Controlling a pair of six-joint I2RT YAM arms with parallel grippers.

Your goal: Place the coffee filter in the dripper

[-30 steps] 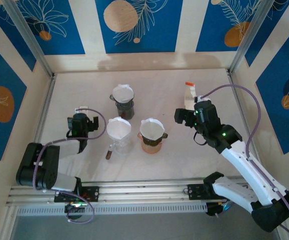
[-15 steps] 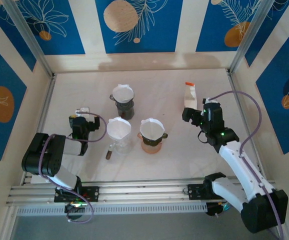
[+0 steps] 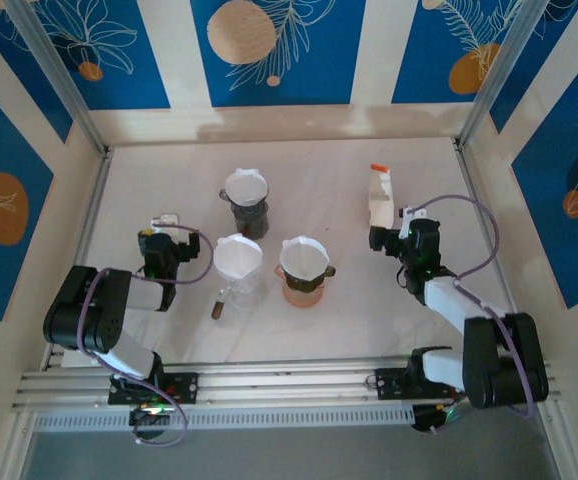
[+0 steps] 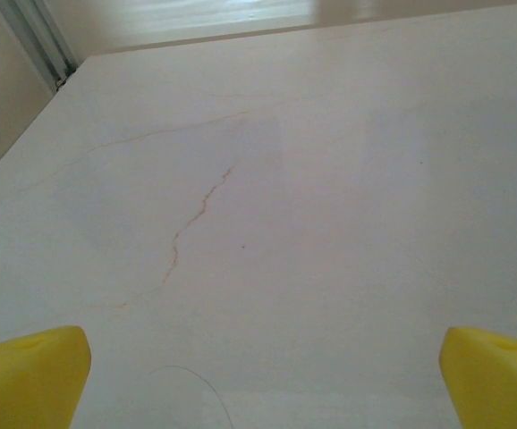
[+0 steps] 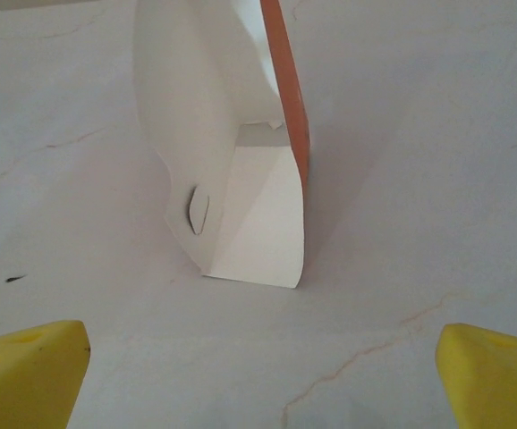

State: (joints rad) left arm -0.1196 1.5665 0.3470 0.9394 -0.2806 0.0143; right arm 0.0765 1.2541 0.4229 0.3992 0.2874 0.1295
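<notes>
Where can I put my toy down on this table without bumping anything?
Bare table runs along the back wall, behind the dark dripper, and along the front, before the near rail. Crowded: the middle, where dark dripper, clear dripper and orange dripper huddle, and the right, where the right gripper faces the white carton.

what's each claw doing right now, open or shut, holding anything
Left claw: open, holding nothing, above the table.
Right claw: open, holding nothing, facing the white carton.

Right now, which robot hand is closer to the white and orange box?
Right. The right gripper faces the box from just in front; the left gripper is far off, past the three drippers.
</notes>
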